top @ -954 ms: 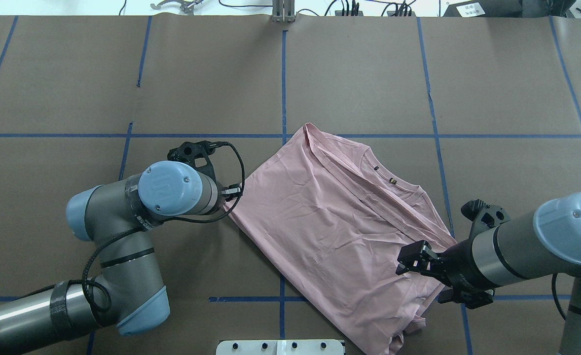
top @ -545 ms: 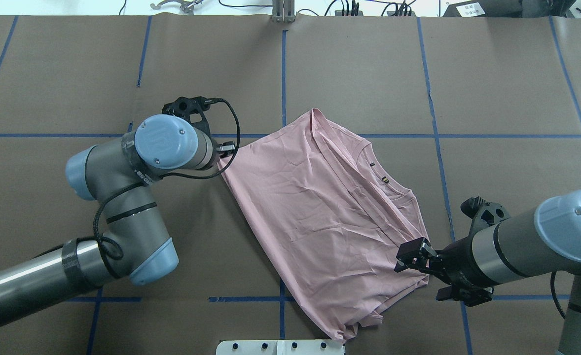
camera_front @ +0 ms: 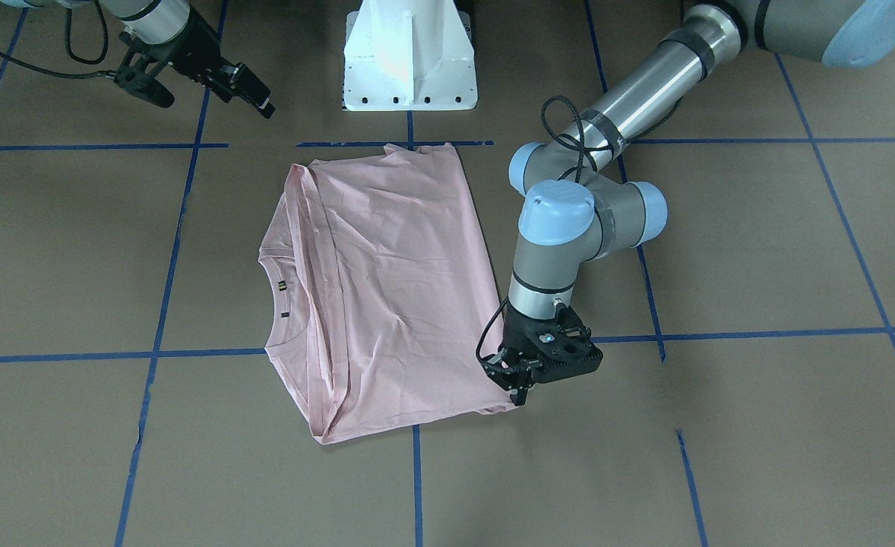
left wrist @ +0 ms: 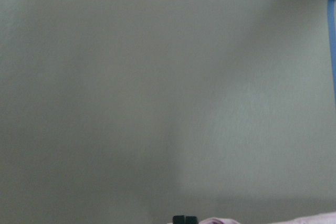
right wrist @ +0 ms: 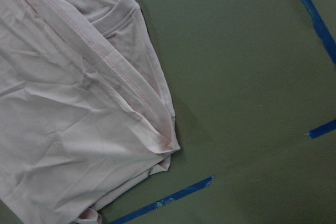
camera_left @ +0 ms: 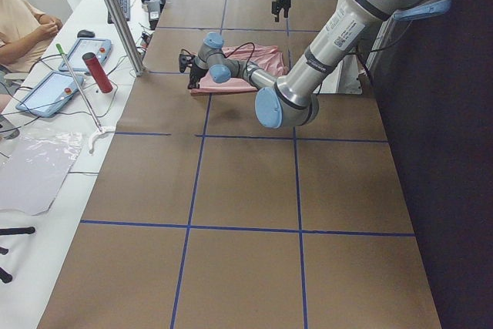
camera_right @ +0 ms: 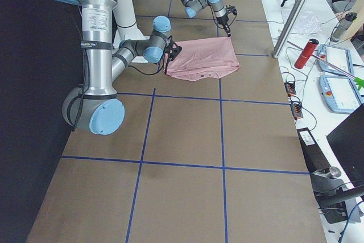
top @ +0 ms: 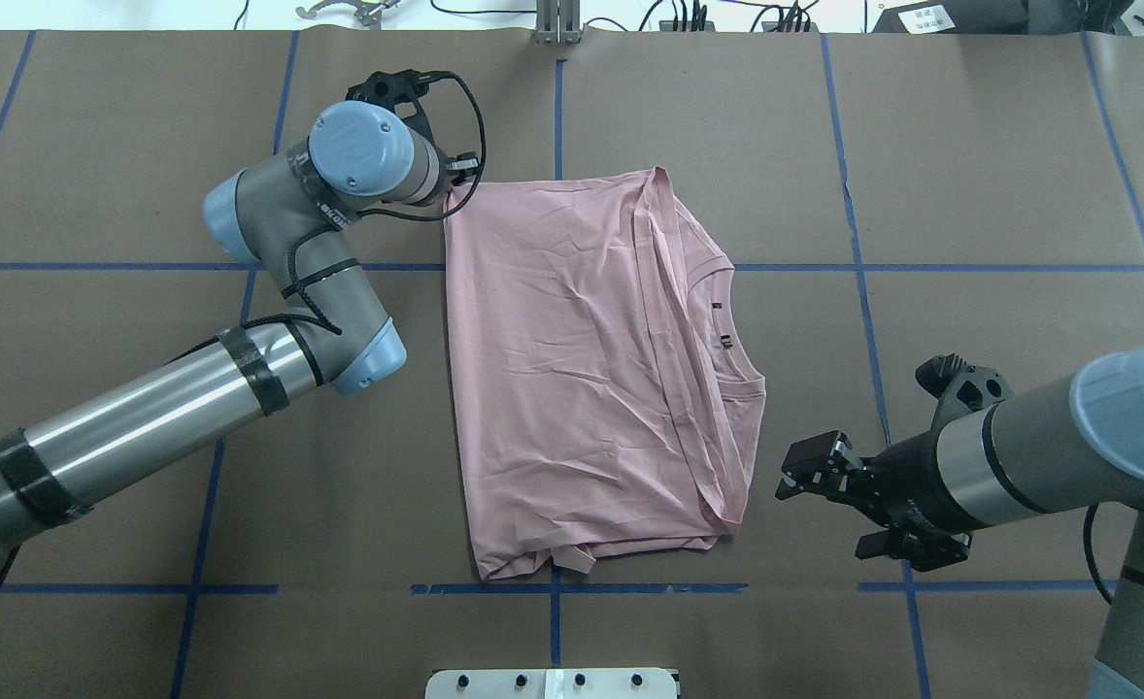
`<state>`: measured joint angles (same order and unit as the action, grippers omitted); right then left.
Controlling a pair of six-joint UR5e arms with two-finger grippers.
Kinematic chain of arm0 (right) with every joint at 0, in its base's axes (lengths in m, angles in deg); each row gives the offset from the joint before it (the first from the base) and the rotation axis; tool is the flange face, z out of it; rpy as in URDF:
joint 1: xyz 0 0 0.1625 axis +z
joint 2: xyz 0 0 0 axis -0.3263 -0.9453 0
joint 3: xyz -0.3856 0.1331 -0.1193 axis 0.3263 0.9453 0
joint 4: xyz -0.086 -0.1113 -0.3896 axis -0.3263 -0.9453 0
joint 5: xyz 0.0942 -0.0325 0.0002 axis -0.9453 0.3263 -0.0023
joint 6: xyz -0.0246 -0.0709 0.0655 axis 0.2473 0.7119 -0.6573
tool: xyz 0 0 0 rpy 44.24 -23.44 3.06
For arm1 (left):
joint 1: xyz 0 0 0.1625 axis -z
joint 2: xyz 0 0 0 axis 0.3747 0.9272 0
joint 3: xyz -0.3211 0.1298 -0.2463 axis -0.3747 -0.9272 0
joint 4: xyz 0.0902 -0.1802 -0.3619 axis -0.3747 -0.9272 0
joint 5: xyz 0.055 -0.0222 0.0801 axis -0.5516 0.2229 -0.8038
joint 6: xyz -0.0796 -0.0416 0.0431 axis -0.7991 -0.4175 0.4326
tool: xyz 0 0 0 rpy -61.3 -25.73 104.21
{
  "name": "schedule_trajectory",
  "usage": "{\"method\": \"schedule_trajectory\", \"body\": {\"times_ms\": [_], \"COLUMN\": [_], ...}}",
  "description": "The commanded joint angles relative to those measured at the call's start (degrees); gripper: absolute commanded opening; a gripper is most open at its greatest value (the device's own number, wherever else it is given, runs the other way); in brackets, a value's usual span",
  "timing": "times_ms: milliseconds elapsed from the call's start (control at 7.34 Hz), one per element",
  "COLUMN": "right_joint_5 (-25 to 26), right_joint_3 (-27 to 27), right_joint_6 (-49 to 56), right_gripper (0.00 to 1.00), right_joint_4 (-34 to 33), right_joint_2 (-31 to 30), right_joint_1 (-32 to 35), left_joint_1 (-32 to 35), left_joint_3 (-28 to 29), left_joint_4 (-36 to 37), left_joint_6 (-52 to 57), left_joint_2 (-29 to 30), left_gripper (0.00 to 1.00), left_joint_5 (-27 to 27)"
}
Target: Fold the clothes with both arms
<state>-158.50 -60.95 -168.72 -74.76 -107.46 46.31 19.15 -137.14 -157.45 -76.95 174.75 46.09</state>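
The pale pink T-shirt (top: 582,379) lies folded lengthwise with its plain side up and the collar toward the right arm; it also shows in the front view (camera_front: 387,289) and the right wrist view (right wrist: 79,103). My left gripper (top: 457,191) is shut on the shirt's far left corner, seen low at the table in the front view (camera_front: 518,389). My right gripper (top: 795,474) is open and empty, just off the shirt's near right corner. The Snoopy print is hidden.
The white pedestal base (camera_front: 409,61) stands at the robot's edge behind the shirt. Blue tape lines (top: 557,116) grid the brown table. Beyond the far edge are a metal post (camera_left: 115,13), a red bottle (camera_left: 98,72), tablets and a seated operator.
My left gripper pulled its shirt corner toward the far side, swinging the shirt square to the table. My right gripper stayed open and now sits clear of the shirt's edge.
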Motion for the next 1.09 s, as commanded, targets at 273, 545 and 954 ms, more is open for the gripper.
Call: {"method": "schedule_trajectory", "body": {"times_ms": [273,545,954], "right_joint_5": [4.19,10.84,23.51], "right_joint_3": [3.06,6.93,12.63], "right_joint_6": [-0.51,-0.78,-3.31], "right_gripper": [1.00,1.00,0.88], "right_joint_4": [-0.34,-0.60,-7.84], "right_joint_2": [4.12,7.38,14.82], "right_joint_1": [-0.54,-5.09,-12.66], "left_joint_1": [1.65,2.88,3.06], "left_joint_3": [11.37,3.00,-20.13], "left_joint_4": [-10.12,-9.61,-3.84], "left_joint_6": [2.32,2.60,2.08], "left_joint_2": [4.54,0.97,-11.96], "left_gripper": [0.47,0.51,0.54], "left_joint_5": [-0.19,0.69,8.86]}}
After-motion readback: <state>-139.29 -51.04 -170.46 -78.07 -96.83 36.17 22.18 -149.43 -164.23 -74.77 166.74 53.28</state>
